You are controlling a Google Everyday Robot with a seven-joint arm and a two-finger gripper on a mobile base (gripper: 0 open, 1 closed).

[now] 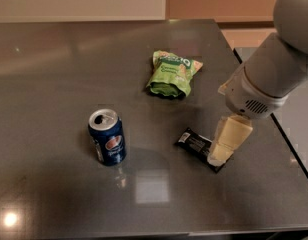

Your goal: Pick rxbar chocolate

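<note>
The gripper [219,156] is angled down from two o'clock over the rxbar chocolate's [194,143] four-o'clock end; it is fully open.

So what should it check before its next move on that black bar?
1. Rxbar chocolate lies flat on the table, in plain view: ok.
2. Gripper centred on the bar: it is at the bar's right-hand end as seen, not the middle: not ok.
3. Pepsi can stands well apart from the bar: ok.
4. Green snack bag lies apart, farther back: ok.
5. Gripper touching the bar: cannot tell.
</note>
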